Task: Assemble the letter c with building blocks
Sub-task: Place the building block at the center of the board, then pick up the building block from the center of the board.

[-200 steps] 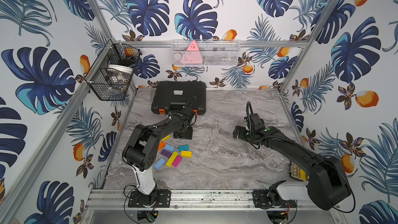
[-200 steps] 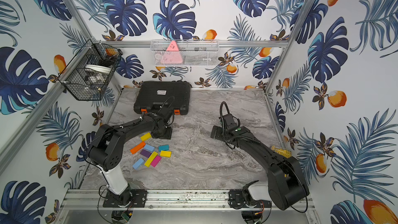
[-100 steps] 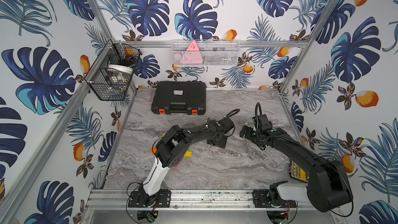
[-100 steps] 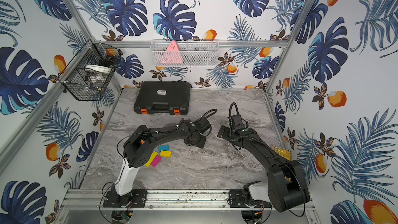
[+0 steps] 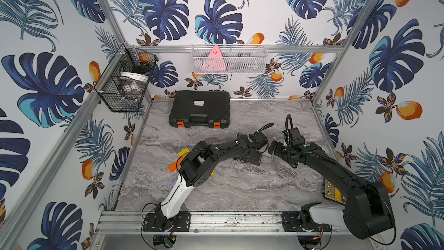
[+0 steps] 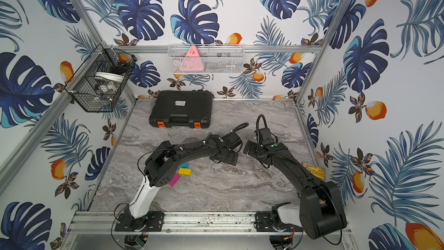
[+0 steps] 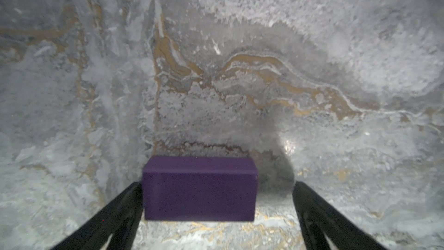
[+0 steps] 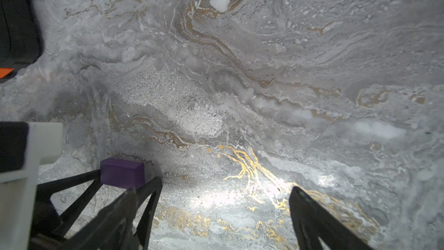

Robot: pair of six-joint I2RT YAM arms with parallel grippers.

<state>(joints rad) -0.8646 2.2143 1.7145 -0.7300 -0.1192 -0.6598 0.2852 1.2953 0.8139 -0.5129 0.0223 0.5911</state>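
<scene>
The purple block [image 7: 199, 188] is a plain brick with square edges and a matte, unmarked surface. It is deep violet all over, darker on its broad side face than on the narrow strip of top that shows in the left wrist view. It sits on the grey, gold-veined marble tabletop [image 5: 240, 188], near the middle and a little toward the right arm's side, in front of the black case [image 5: 199, 109]. In both top views it is hidden beneath the left hand [image 5: 251, 158], so its heading across the tabletop cannot be read there.

Its long axis lies level and runs straight from one of the left hand's fingers [image 7: 120, 212] toward the other, with the broad face turned to the wrist camera.

The left hand is unclenched, jaws spread wide. One finger stands right at the block's end — touching or just off it, I cannot tell — and the other stands clear of the far end with bare marble between.

The right hand [image 8: 223, 186] is also spread and empty, low over bare marble, and the purple block lies just outside one of its fingers.

The other blocks lie well apart, by the left arm's elbow — a yellow block [image 6: 184, 171], a magenta block [image 6: 174, 179], a teal block [image 6: 184, 165] and an orange block [image 5: 173, 167], each partly covered by the arm.
</scene>
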